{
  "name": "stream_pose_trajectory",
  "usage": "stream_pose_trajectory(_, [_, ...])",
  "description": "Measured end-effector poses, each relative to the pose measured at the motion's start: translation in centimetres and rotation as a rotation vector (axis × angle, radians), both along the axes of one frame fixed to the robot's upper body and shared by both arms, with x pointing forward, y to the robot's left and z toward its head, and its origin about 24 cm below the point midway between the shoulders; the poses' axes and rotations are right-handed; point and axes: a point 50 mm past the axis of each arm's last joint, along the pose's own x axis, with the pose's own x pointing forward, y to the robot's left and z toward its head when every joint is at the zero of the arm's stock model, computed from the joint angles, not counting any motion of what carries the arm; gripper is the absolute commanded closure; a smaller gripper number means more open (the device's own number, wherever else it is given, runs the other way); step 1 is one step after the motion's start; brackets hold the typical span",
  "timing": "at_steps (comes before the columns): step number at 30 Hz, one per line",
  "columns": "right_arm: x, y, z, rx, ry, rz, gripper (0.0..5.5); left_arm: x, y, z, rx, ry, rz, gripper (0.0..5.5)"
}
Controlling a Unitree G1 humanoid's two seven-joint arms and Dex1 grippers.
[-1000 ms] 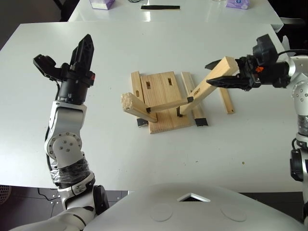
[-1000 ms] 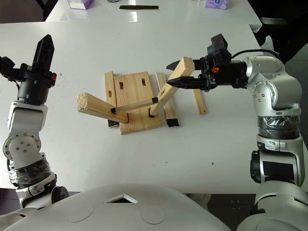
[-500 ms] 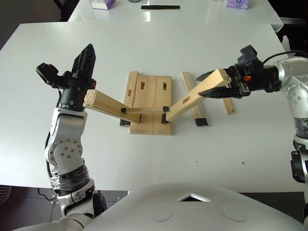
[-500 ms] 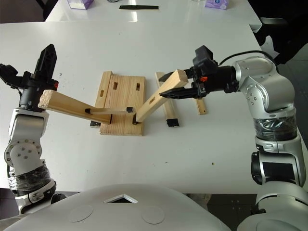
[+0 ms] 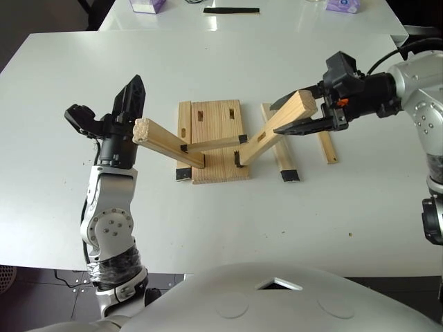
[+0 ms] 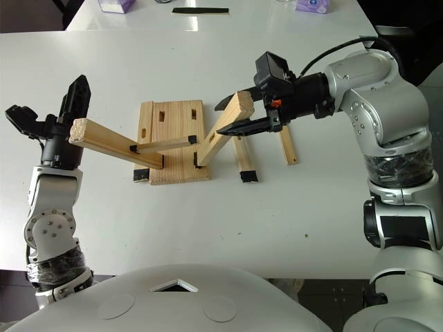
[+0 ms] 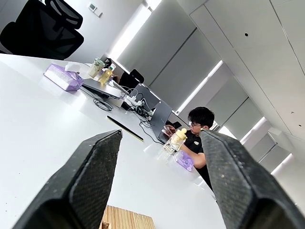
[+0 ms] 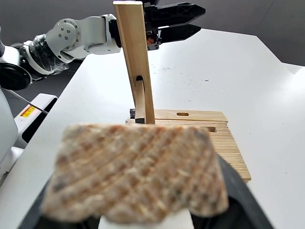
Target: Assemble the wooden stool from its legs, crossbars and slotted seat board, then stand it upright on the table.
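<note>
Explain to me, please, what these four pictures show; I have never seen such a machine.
This is a humanoid robot with two arms, each ending in a two-finger gripper. Two pictures come from cameras in its head, looking down on a white table. The other two come from a camera on each wrist, looking out past that arm's fingers. Flat on the table lie the seat board, a left leg against it, a right leg apart from it, and a loose crossbar farther right. The right gripper is shut on the held leg of a half-built frame: two legs, with a bar fixed only in the left one, tilted above the board. The left gripper is open beside the other leg, at its raised end, not gripping it.
</note>
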Motion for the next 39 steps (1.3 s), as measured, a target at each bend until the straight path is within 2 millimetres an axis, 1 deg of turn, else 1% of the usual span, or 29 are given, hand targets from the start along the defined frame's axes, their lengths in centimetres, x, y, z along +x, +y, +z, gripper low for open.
stream_pose_trajectory(3, [0.7,0.0,0.4,-0.027,-0.029,-0.021,3.47,-0.3,-0.1,-0.4,0.004,0.016,0.003,2.46])
stream_pose_trajectory(8, [0.8,0.6,0.6,-0.043,-0.040,0.001,3.47,-0.2,-0.4,-0.5,0.012,0.013,0.014,2.46])
stream_pose_trajectory(12, [0.7,0.8,0.7,-0.020,0.035,0.007,3.47,-0.5,-0.4,-0.9,0.008,0.025,0.033,2.46])
stream_pose_trajectory(15, [0.7,0.9,0.9,-0.013,0.057,0.018,3.47,-0.7,-0.4,-1.2,0.009,0.034,0.045,2.46])
stream_pose_trajectory(18, [0.9,0.7,0.6,-0.011,0.108,0.006,3.47,-0.5,-0.3,-1.7,0.014,0.053,0.053,2.46])
stream_pose_trajectory(21, [1.5,0.9,0.5,-0.005,0.133,-0.015,3.47,-0.3,-0.4,-1.8,0.019,0.059,0.054,2.46])
stream_pose_trajectory(23, [1.8,1.3,0.1,-0.006,0.153,-0.026,3.47,-0.2,-0.6,-2.0,0.022,0.061,0.048,2.46])
stream_pose_trajectory(27, [2.4,1.4,0.0,-0.008,0.177,-0.039,3.47,0.0,-1.2,-2.4,0.025,0.064,0.027,2.46])
stream_pose_trajectory(33, [2.7,1.9,0.3,-0.049,0.155,-0.032,3.47,0.2,-2.3,-2.8,0.050,0.076,0.000,2.46])
stream_pose_trajectory(39, [2.1,3.1,0.9,-0.115,0.077,-0.004,3.46,-0.3,-2.9,-3.6,0.069,0.107,0.006,2.46])
